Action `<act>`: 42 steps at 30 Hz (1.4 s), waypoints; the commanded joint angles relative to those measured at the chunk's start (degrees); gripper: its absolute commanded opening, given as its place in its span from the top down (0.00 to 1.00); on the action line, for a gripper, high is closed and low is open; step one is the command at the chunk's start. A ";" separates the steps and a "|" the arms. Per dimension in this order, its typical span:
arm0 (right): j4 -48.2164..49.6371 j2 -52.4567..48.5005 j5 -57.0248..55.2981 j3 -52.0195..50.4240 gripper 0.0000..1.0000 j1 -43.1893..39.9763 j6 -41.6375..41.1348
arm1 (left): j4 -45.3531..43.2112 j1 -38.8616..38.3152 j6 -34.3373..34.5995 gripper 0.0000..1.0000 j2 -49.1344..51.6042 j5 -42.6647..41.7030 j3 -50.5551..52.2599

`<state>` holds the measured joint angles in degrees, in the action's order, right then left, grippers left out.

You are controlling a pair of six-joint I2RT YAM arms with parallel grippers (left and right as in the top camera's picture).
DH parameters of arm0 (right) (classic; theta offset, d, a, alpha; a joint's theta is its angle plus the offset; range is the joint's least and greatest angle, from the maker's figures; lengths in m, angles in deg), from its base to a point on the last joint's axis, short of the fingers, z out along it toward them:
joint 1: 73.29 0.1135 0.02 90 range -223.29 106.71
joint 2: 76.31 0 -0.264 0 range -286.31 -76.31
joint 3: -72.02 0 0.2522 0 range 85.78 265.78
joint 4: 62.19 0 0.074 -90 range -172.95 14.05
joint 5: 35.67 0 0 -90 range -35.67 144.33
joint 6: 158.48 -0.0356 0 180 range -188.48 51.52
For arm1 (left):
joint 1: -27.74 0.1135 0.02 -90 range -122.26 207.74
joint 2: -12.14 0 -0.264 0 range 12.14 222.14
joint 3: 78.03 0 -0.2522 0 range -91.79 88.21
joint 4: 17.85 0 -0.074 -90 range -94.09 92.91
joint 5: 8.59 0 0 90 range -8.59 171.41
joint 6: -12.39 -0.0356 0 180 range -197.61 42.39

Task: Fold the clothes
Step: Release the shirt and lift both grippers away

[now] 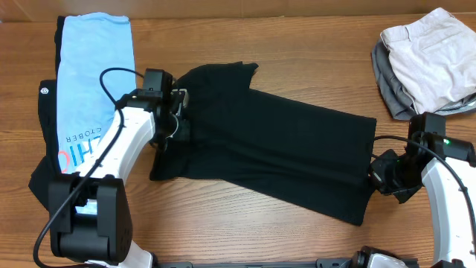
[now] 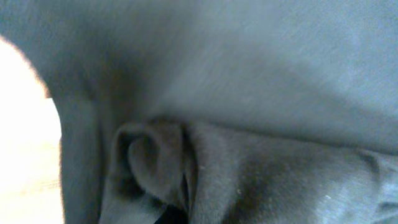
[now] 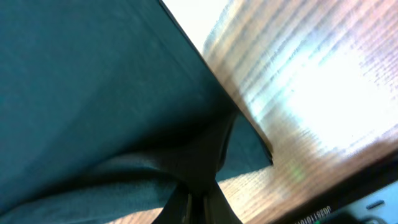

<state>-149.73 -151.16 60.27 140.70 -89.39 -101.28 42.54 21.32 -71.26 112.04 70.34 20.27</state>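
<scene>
My right end effector (image 1: 387, 176) is clenched on the black T-shirt (image 1: 282, 149) at its right hem. My left end effector (image 1: 177, 112) sits at its bunched left edge, and it grips the cloth. The soft matte knit lies across the middle of the wood-grain table (image 1: 297, 45). At the far left, the light blue tee (image 1: 93, 67) reads "CTOBER".

Brown wood-grain table (image 1: 312, 52), glossy surface.

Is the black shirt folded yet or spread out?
Spread out: the black shirt lies long across the table, left gripper and right gripper at its ends. Doubled over once? Cannot tell.
</scene>
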 commanded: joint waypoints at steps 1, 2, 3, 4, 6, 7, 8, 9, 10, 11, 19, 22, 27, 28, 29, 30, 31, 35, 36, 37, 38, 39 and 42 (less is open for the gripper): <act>-1.46 1.51 -0.31 -0.24 0.96 -0.26 -0.22 | 3.96 2.12 1.40 0.96 -0.85 0.96 -0.96; -2.10 2.03 -0.28 -0.24 0.96 -0.26 -0.24 | 5.27 2.51 1.38 0.96 -1.38 1.16 -0.96; -2.78 2.64 -0.04 -0.24 0.96 -0.26 -0.24 | 6.82 2.93 1.33 0.96 -2.03 1.51 -0.96; -3.43 3.26 0.42 -0.24 0.96 -0.26 -0.24 | 8.24 3.34 1.33 0.96 -2.73 2.23 -0.96; -4.17 4.44 1.86 -0.26 0.96 -0.09 -0.26 | 10.16 3.85 1.11 0.96 -4.11 3.32 -0.96; -4.31 4.85 1.84 -0.35 0.96 0.13 -0.28 | 10.67 3.89 0.90 0.96 -4.70 4.04 -0.96; -4.04 5.03 1.81 -0.52 0.96 0.35 -0.28 | 10.95 3.89 0.70 0.96 -5.18 4.70 -0.96; -3.45 5.09 1.79 -0.92 0.96 0.42 -0.28 | 10.91 3.87 0.68 0.96 -5.31 5.18 -0.96; -2.45 5.07 1.81 -1.62 0.96 0.39 -0.31 | 10.60 3.89 0.50 0.96 -5.33 5.31 -0.96; -1.16 4.98 1.86 -2.60 0.96 0.39 -0.52 | 10.12 3.87 0.33 0.96 -5.22 5.29 -0.94; 6.25 2.03 2.69 -8.55 0.96 0.39 -2.47 | 6.91 2.62 0.09 0.96 -3.63 4.61 -0.94; 7.76 1.03 2.60 -8.83 0.96 0.39 -2.45 | 5.95 1.88 0.09 0.96 -3.23 4.68 -0.87; 10.95 -0.59 1.38 -8.83 0.96 0.39 -2.40 | 3.63 1.88 0.09 0.96 -1.66 4.68 -0.83; 11.78 -0.98 1.36 -8.83 0.96 0.39 -2.40 | 3.02 1.88 0.09 0.96 -1.18 4.68 -0.83; 12.41 -1.33 1.38 -8.83 0.96 0.39 -2.40 | 2.43 1.88 0.09 0.94 -0.72 4.66 -0.83; 13.03 -1.70 1.38 -8.85 0.96 0.39 -2.38 | 1.73 1.88 0.11 0.94 -0.09 4.63 -0.83; 13.55 -2.03 1.38 -8.83 0.96 0.39 -2.40 | 1.16 1.88 0.11 0.91 0.26 4.55 -0.83; 14.60 -2.54 1.36 -8.83 0.76 0.39 -2.36 | -0.59 1.88 0.11 0.46 1.55 4.39 -0.83; 14.86 -2.54 1.38 -8.83 0.69 0.39 -2.36 | -1.09 1.88 0.11 0.37 1.68 4.35 -0.83; 15.28 -2.51 1.38 -8.83 0.64 0.39 -2.36 | -1.64 1.88 0.11 0.29 1.68 4.35 -0.83; 15.65 -2.54 1.40 -8.83 0.61 0.39 -2.36 | -2.16 1.88 0.11 0.24 1.66 4.33 -0.90; 16.13 -2.51 1.42 -8.76 0.58 0.39 -2.36 | -2.45 1.88 0.09 0.21 1.64 4.02 -1.25; 16.94 -2.51 1.62 -7.72 0.53 0.37 -1.29 | -1.75 1.88 0.11 0.16 1.62 3.93 -4.50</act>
<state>-133.35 -153.73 62.39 131.98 -89.26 -103.09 40.53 23.31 -70.67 113.42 74.38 19.70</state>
